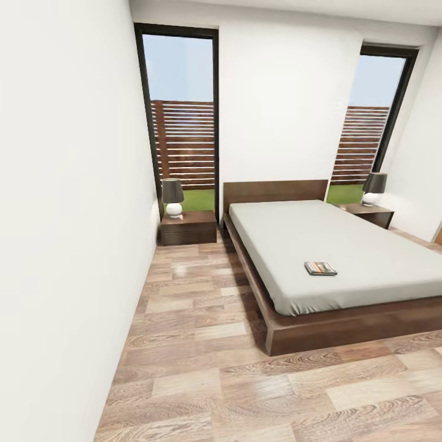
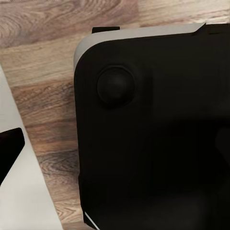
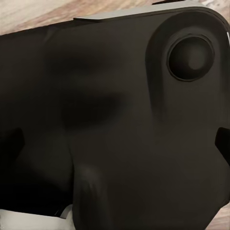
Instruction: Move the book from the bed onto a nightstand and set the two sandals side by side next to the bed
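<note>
The book (image 1: pixel 320 268), small and thin with a dark pictured cover, lies flat on the white mattress of the bed (image 1: pixel 362 239), near its foot end. A dark wooden nightstand (image 1: pixel 189 228) stands left of the headboard and another nightstand (image 1: pixel 370 214) to its right. The sandals are out of view. In the left wrist view my left gripper (image 2: pixel 115 148) hangs over my black base with a dark fingertip (image 2: pixel 9 151) at the picture's edge. In the right wrist view my right gripper (image 3: pixel 118 143) has its fingertips (image 3: pixel 223 143) far apart, with nothing between them.
Each nightstand carries a lamp, one on the left (image 1: pixel 173 197) and one on the right (image 1: pixel 374 188). A white wall (image 1: pixel 67 215) runs close along the left. Wood-plank floor (image 1: pixel 202 344) stretches between that wall and the bed frame. Tall dark-framed windows (image 1: pixel 183 116) stand behind.
</note>
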